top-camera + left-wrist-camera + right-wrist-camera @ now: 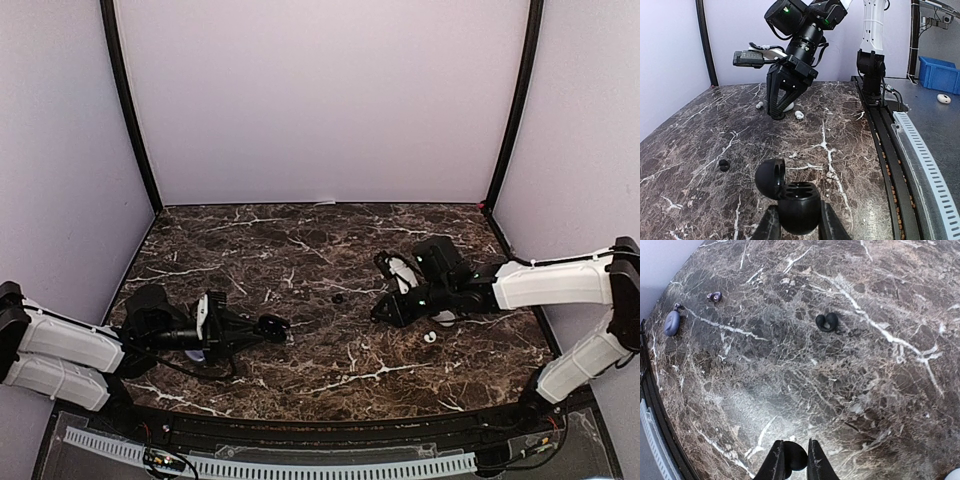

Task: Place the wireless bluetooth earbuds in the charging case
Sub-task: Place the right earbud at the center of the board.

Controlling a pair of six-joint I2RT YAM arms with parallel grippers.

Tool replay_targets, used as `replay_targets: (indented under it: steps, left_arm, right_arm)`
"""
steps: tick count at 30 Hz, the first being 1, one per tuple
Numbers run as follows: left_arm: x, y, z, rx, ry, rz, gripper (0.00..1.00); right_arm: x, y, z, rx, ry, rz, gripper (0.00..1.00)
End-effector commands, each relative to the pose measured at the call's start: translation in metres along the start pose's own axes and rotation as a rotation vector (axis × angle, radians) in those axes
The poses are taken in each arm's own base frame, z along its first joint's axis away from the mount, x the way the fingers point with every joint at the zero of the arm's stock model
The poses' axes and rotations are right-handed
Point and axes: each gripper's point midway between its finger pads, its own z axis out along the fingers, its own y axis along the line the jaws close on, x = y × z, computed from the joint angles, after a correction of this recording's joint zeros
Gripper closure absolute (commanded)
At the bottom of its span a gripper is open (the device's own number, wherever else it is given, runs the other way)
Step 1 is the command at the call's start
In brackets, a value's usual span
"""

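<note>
At table point(300, 240) centre lies 1 black earbud point(338, 298); left claw point(797, 212) grips case point(799, 197), right claw point(795, 447) pinches dark bud point(796, 458).

I am looking down on a bench point(330, 370) of dark brown marble with white veins running through it. Pale lilac walls point(320, 100) are closing it in on three sides, with black posts point(128, 100) standing at the back corners. A blue bin point(939, 72) is sitting beyond the bench's edge.
</note>
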Motion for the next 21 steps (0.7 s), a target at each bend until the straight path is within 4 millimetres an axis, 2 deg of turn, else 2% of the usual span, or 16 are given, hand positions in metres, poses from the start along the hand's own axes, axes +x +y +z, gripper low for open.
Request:
replay_targets:
  steps: [1, 15, 21]
  left_arm:
    - [-0.014, 0.001, 0.001, -0.003, -0.026, 0.040, 0.94]
    - [-0.013, -0.003, 0.001, 0.000, -0.020, 0.047, 0.94]
    - [-0.011, -0.004, 0.004, 0.012, -0.012, 0.042, 0.94]
  right_arm:
    - [0.020, 0.007, 0.009, -0.002, 0.047, 0.046, 0.85]
    - [0.057, 0.000, 0.030, 0.037, 0.200, 0.049, 0.85]
    - [0.061, -0.001, 0.034, 0.045, 0.213, 0.034, 0.81]
